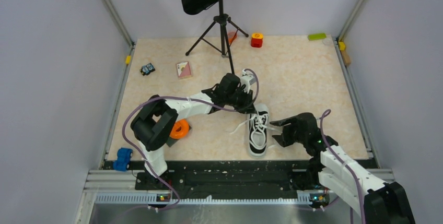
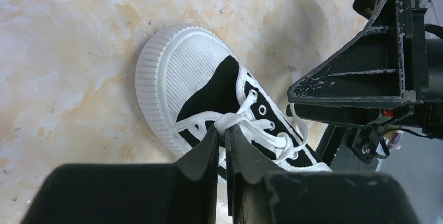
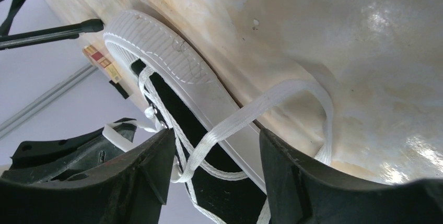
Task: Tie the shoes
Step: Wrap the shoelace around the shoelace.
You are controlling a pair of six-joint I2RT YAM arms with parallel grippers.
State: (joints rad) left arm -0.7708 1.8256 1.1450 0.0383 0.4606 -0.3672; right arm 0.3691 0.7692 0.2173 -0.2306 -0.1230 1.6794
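White laces (image 2: 236, 121) are pinched in my left hand (image 2: 223, 136), clenched on them above the black sneaker (image 1: 258, 130), which lies on the marbled counter (image 1: 308, 78) near its front edge. My right hand (image 3: 217, 148) hangs released just beside the sole (image 3: 209, 88), one lace strand crossing between its fingers (image 3: 151, 172)

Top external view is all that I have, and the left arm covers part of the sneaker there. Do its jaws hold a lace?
Observer: It seems so. In the left wrist view the left gripper has its jaws nearly together, and the white lace is bunched at their tips, on top of the sneaker.
Operator: And the right jaws, please?
Observer: In the right wrist view the right gripper is open. A loose lace strand runs across the gap between its jaws and is not pinched.
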